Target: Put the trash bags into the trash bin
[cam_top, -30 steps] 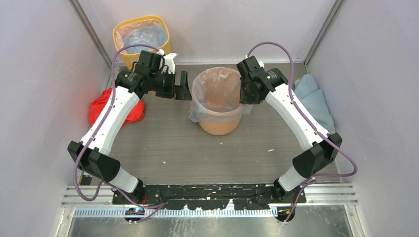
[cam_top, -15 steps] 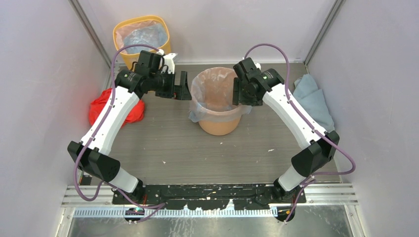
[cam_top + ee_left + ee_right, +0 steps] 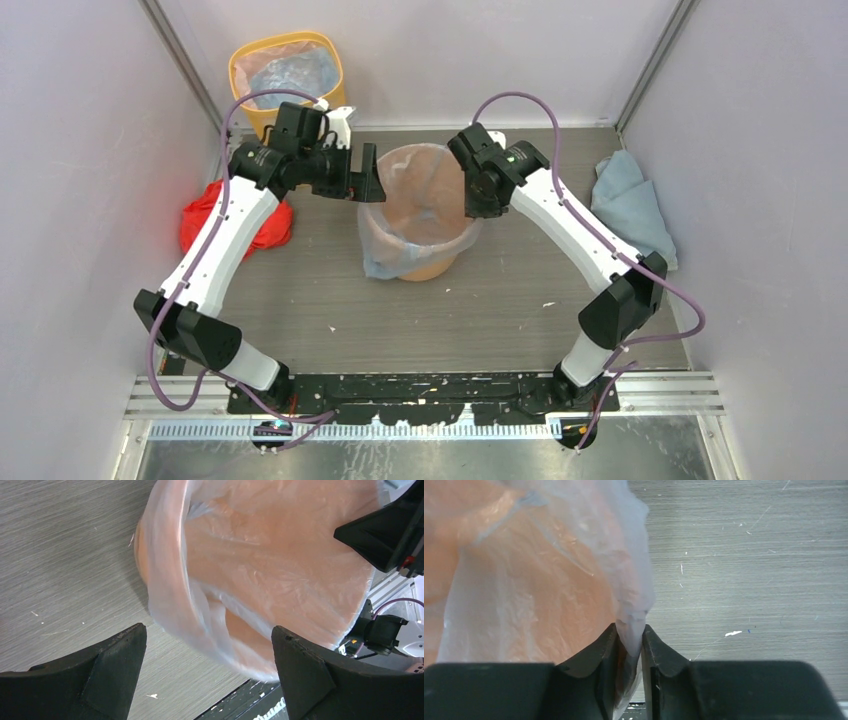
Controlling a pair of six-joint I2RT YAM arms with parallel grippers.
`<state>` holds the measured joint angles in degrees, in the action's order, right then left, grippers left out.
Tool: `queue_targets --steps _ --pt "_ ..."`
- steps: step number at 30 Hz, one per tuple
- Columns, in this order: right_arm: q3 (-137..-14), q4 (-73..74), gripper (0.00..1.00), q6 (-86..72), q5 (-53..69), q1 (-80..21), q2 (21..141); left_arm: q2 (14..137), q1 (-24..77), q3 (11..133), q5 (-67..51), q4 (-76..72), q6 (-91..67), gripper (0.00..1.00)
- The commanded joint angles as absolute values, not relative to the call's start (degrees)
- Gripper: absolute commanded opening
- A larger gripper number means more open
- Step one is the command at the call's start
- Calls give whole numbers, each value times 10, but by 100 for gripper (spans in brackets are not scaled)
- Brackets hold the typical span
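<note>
As right gripper point(image 3: 629, 636) pinches bag point(image 3: 549, 580), lined bin point(image 3: 436, 268)

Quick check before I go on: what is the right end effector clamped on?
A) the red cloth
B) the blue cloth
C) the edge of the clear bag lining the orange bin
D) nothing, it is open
C: in the right wrist view the right end effector is pinched shut on a fold of the clear bag at the orange bin.
</note>
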<state>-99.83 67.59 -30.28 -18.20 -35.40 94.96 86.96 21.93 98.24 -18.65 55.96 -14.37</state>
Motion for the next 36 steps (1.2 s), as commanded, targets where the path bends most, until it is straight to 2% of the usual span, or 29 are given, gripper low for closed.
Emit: queue_targets --steps 1,9,13,15,22,26,33,36 --pt "-1047 677 26 -293 -191 -360 969 841 212 983 -192 539 -134 95" --pt "-1144 718 25 -238 -217 -356 1009 834 208 985 -192 542 -133 95" --pt "-1174 730 57 -213 -209 -357 1027 839 206 990 -192 546 -133 95" --pt "-1165 729 66 -213 -200 -359 1020 839 206 988 -192 546 -133 95" --pt "-1123 734 66 -254 -175 -388 968 839 206 977 -194 541 -134 95" --pt "-1130 763 66 -293 -214 -450 964 843 206 973 -194 538 -134 95" --pt "-1092 765 66 -310 -237 -471 962 842 205 970 -193 538 -130 95" --pt "-1080 755 59 -303 -242 -471 966 843 205 970 -193 538 -129 95"
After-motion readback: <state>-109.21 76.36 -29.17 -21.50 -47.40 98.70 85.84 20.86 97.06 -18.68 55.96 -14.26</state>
